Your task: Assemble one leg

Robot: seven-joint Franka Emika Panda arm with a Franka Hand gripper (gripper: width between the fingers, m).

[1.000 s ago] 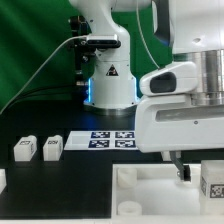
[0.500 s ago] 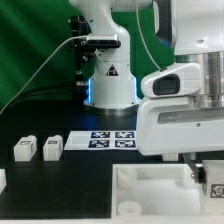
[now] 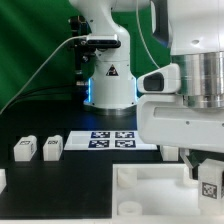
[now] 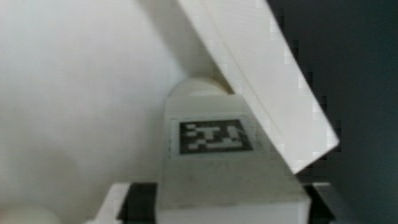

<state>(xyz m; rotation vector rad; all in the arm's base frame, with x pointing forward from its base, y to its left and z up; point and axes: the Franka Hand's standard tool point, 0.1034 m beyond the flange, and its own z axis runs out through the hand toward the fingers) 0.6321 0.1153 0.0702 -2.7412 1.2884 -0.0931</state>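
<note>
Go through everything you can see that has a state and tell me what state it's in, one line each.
claw: lowered at the exterior view's right, fingers on either side of a leg; firmness of grip unclear
leg at the claw: upright, tag visible, in a corner of the tray piece
tray piece: flat on the table
two spare legs: lying loose, untouched
marker board: flat on the table

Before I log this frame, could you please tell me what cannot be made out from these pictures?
- Grip: in the exterior view the right edge cuts off part of the leg; how firmly the jaws have shut on it is unclear.
- Wrist view: the leg is blurred, and the picture's edge cuts off the jaws.
- Tray: cut off by the exterior view's lower edge, partly behind the arm.
- Two legs at the exterior view's left: tags too small to read.
</note>
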